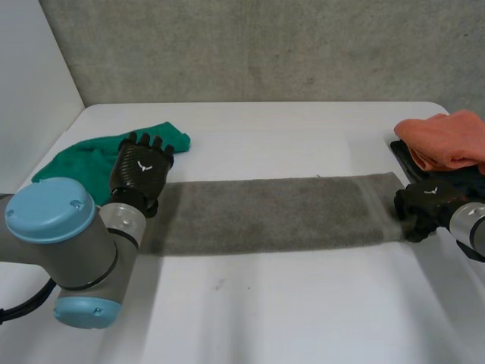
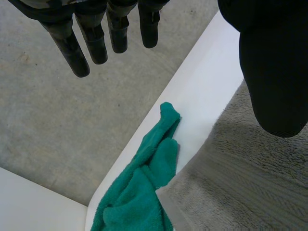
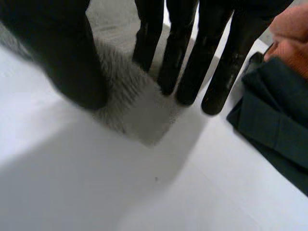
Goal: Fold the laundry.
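Your long grey terry towel [image 1: 273, 212] lies flat in a folded strip right across the middle of the white counter [image 1: 303, 311], and you've got a hand at each end. Your left hand [image 1: 140, 171] hovers over the towel's left end, and its wrist view settles it: fingers [image 2: 94, 41] straight and hanging free, thumb [image 2: 274, 72] well apart from them, nothing in the grasp, the towel's pile below the thumb. Right up against that end sits a crumpled green cloth [image 1: 83, 159], touching the towel's corner. Over on the other side, your right hand [image 1: 424, 206] is down at the towel's right end. Its straight fingers [image 3: 190, 57] stand with their tips at the corner, its thumb [image 3: 62, 53] is on the opposite side, and the corner lies flat in the gap between them, not pinched. Close by that hand, a bunched orange cloth [image 1: 447, 140] rests on a flat dark cloth [image 1: 400, 154].
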`<action>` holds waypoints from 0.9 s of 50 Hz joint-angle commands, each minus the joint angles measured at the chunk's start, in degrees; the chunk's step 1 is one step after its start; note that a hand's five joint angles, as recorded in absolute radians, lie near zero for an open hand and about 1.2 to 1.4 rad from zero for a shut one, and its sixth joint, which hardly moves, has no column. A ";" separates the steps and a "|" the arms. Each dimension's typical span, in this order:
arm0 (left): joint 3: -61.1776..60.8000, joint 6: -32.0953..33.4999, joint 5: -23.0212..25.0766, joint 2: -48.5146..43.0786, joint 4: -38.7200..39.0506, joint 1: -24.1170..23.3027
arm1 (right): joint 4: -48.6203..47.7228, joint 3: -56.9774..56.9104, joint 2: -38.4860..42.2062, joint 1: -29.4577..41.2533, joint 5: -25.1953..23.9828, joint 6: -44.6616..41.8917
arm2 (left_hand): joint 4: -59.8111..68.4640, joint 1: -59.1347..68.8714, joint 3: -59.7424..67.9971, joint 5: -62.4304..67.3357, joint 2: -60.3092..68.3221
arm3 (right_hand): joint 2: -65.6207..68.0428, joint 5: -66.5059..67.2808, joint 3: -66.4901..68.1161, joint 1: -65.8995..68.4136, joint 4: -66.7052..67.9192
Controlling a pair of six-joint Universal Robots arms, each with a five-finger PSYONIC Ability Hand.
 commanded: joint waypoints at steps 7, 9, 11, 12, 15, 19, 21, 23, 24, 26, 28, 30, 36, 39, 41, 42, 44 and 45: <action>-1.62 0.23 0.00 1.52 -0.09 -0.15 | -5.66 6.37 -11.98 -8.41 2.65 -4.93 | -1.72 -1.19 -2.03 -2.66 -1.72 | 28.04 29.94 28.45 34.73 28.55; -1.97 0.14 0.00 2.31 -0.09 -0.07 | -4.53 7.51 -14.09 -11.74 2.74 -10.88 | -1.72 -1.19 -2.03 -2.66 -1.72 | 28.04 29.94 28.45 34.73 28.55; -2.67 -0.04 0.00 3.10 -0.35 0.11 | -4.08 7.95 -14.10 -14.39 3.09 -15.38 | -1.72 -1.19 -2.03 -2.66 -1.72 | 28.04 29.94 28.45 34.73 28.55; -2.93 -0.04 0.00 3.28 -0.35 0.20 | -3.82 7.87 -14.27 -16.49 3.62 -19.58 | -1.72 -1.19 -2.03 -2.66 -1.72 | 28.04 29.94 28.45 34.73 28.55; -3.81 -0.13 0.00 3.98 -0.62 0.37 | -3.73 7.25 -14.63 -18.26 3.89 -26.19 | -1.72 -1.19 -2.03 -2.66 -1.72 | 28.04 29.94 28.45 34.73 28.55; -4.87 -0.13 0.09 5.13 -0.62 0.64 | -3.73 6.38 -14.98 -16.61 4.32 -28.59 | -1.72 -1.19 -2.03 -2.66 -1.72 | 28.04 29.94 28.45 34.73 28.55; -5.31 -0.13 0.09 5.48 -0.62 0.73 | -3.99 6.02 -15.24 -13.28 3.97 -27.62 | -1.72 -1.19 -2.03 -2.66 -1.72 | 28.04 29.94 28.45 34.73 28.55; -5.48 -0.13 0.09 5.83 -0.62 0.73 | -4.60 5.15 -16.20 -7.57 3.62 -24.56 | -1.72 -1.19 -2.03 -2.66 -1.72 | 28.04 29.94 28.45 34.73 28.55; -5.57 -0.13 0.00 6.18 -0.62 0.73 | -4.96 4.88 -16.73 -5.89 3.53 -23.59 | -1.72 -1.19 -2.03 -2.66 -1.72 | 28.04 29.94 28.45 34.73 28.55; -5.66 -0.21 0.00 6.44 -0.71 0.73 | -6.70 3.92 -18.13 0.50 3.45 -20.35 | -1.72 -1.19 -2.03 -2.66 -1.72 | 28.04 29.94 28.45 34.73 28.55; -5.92 -0.21 0.00 6.88 -0.71 0.73 | -8.29 3.30 -18.58 5.26 3.27 -18.66 | -1.72 -1.19 -2.03 -2.66 -1.72 | 28.04 29.94 28.45 34.73 28.55; -6.10 -0.21 0.00 7.41 -0.71 0.81 | -10.74 2.34 -18.49 13.41 2.22 -17.34 | -1.72 -1.19 -2.03 -2.66 -1.72 | 28.04 29.94 28.45 34.73 28.55; -7.07 -0.21 -0.09 8.73 -0.71 0.81 | -15.41 -0.13 -13.23 30.84 -2.44 -17.07 | -1.72 -1.19 -2.03 -2.66 -1.72 | 28.04 29.94 28.45 34.73 28.55; -7.68 -0.21 0.00 8.82 -0.71 0.81 | -16.03 -2.67 -7.87 37.44 -4.55 -16.63 | -1.72 -1.19 -2.03 -2.66 -1.72 | 28.04 29.94 28.45 34.73 28.55; -7.68 -0.21 0.00 8.82 -0.71 0.90 | -16.03 -3.64 -5.15 39.99 -4.90 -16.55 | -1.72 -1.19 -2.03 -2.66 -1.72 | 28.04 29.94 28.45 34.73 28.55; -7.77 -0.21 0.00 8.73 -0.71 0.81 | -16.03 -4.60 -2.61 42.01 -4.82 -16.46 | -1.72 -1.19 -2.03 -2.66 -1.72 | 28.04 29.94 28.45 34.73 28.55; -7.95 -0.21 0.00 8.56 -0.71 0.81 | -15.95 -5.23 -0.57 43.34 -4.38 -16.63 | -1.72 -1.19 -2.03 -2.66 -1.72 | 28.04 29.94 28.45 34.73 28.55; -8.03 -0.21 0.00 8.56 -0.71 0.81 | -15.69 -5.58 0.83 44.30 -4.29 -16.63 | -1.72 -1.19 -2.03 -2.66 -1.72 | 28.04 29.94 28.45 34.73 28.55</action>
